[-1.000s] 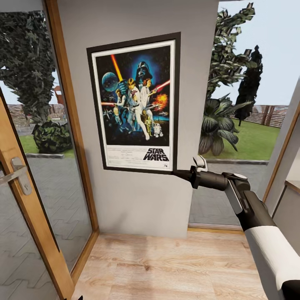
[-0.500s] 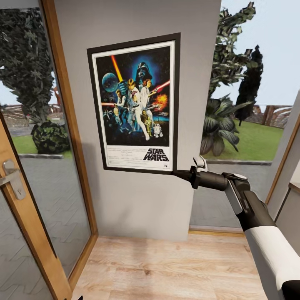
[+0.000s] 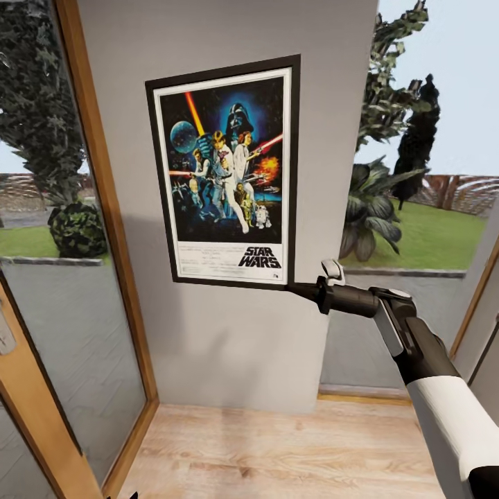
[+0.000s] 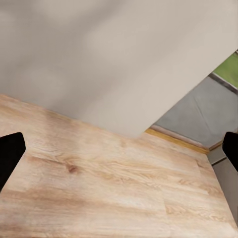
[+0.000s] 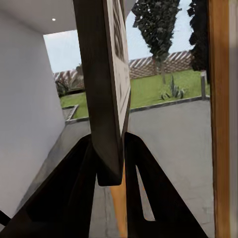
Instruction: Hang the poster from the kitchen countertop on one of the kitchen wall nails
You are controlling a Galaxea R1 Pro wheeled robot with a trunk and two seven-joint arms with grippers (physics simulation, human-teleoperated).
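- The poster [image 3: 225, 172] stands upright in front of the grey wall panel [image 3: 229, 333], its "STAR WARS" title at the bottom and its frame slightly tilted.
- The right gripper [image 3: 296, 288] pinches the poster's lower right corner; in the right wrist view its two dark fingers [image 5: 74, 188] press on either side of the black frame edge [image 5: 101, 99].
- Whether the poster's back touches the wall panel is hard to tell from here.
- A wood-framed glass door [image 3: 41, 291] stands left of the wall panel, and a garden window [image 3: 416, 173] to its right.
- The left gripper [image 4: 119, 153] hangs spread wide over the wooden floor [image 4: 99, 183] near the foot of the wall panel.
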